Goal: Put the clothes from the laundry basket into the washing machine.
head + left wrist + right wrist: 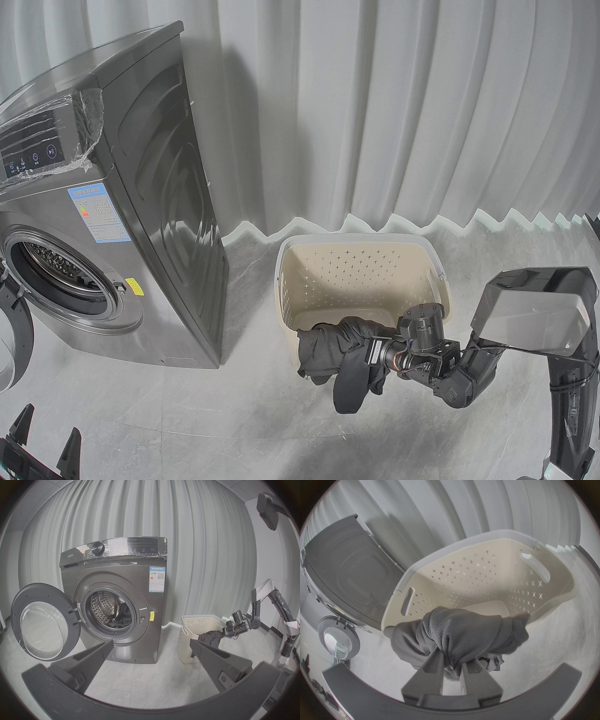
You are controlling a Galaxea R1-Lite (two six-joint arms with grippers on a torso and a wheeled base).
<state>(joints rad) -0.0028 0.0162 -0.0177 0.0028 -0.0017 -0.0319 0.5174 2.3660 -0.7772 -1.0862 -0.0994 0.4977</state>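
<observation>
A cream laundry basket (pixel 437 262) stands on the floor right of the grey washing machine (pixel 156 206). My right gripper (pixel 453 664) is shut on a dark grey garment (pixel 340 356), held over the basket's near rim with folds hanging outside it. In the right wrist view the garment (pixel 462 633) bunches above the fingers, with the basket (pixel 487 573) behind. The washer's round door (pixel 43 622) is swung open, and dark cloth (pixel 123 620) lies inside the drum. My left gripper (pixel 151 645) is open and holds nothing, low at the front left, facing the washing machine (pixel 118 598).
White curtains (pixel 406 106) hang behind the basket and washer. Bare grey floor (pixel 206 419) lies between the washer and the basket. The open door (pixel 12 331) juts out at the far left.
</observation>
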